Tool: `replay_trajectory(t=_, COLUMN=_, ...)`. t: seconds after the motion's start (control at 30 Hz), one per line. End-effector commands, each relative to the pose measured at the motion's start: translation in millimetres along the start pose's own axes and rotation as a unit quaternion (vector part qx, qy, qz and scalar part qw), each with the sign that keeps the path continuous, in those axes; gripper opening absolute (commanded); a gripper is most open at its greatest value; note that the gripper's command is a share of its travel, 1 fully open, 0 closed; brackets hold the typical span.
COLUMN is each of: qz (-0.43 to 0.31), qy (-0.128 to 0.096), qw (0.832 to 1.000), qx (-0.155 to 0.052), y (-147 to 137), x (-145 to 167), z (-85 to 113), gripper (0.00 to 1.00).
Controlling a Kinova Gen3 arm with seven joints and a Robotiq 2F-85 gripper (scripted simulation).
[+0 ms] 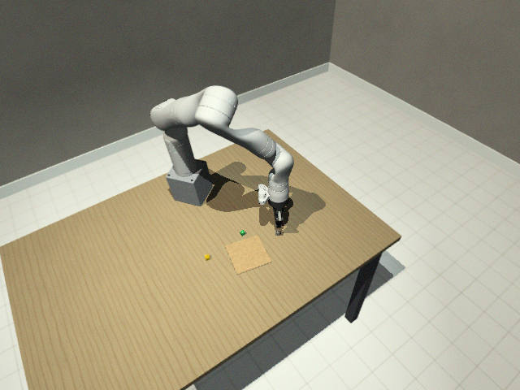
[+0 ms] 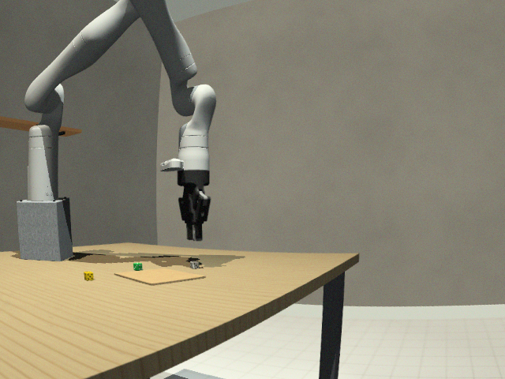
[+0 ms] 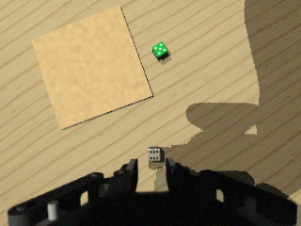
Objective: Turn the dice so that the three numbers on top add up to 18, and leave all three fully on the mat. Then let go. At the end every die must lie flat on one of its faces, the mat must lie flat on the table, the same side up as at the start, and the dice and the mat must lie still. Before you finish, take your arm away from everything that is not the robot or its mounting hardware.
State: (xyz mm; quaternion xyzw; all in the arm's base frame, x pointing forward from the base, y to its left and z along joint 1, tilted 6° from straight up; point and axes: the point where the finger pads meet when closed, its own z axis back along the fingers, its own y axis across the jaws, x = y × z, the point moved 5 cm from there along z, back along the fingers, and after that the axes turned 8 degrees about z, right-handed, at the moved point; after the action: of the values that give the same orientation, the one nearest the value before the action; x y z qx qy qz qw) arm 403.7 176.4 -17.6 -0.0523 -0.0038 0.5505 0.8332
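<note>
A tan square mat (image 1: 248, 253) lies flat on the wooden table, with no die on it. A green die (image 1: 242, 232) sits on the table just off the mat's far edge; it also shows in the wrist view (image 3: 160, 50). A yellow die (image 1: 207, 257) sits on the table to the mat's left. A grey die (image 3: 155, 155) (image 2: 196, 264) lies on the table off the mat's right corner, in the arm's shadow. My gripper (image 2: 194, 236) hangs well above the grey die, pointing down. Its fingers are narrowed to a small gap with nothing between them.
The robot's grey base block (image 1: 188, 188) stands at the table's far side. The table's right edge (image 2: 342, 260) is some way beyond the grey die.
</note>
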Motion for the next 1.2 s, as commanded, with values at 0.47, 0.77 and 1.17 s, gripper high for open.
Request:
replay_trajectory(t=0.47, qz=0.001, qy=0.001, qw=1.0, qx=0.001, y=2.3, x=0.0, z=-23.8, gripper=0.31)
replay_trajectory(t=0.77, qz=0.001, qy=0.001, qw=1.0, qx=0.001, y=2.7, x=-0.1, z=-33.6, gripper=0.31)
replay_trajectory(t=1.17, qz=0.001, qy=0.001, qw=1.0, qx=0.001, y=3.0, x=-0.2, z=-41.9, gripper=0.31)
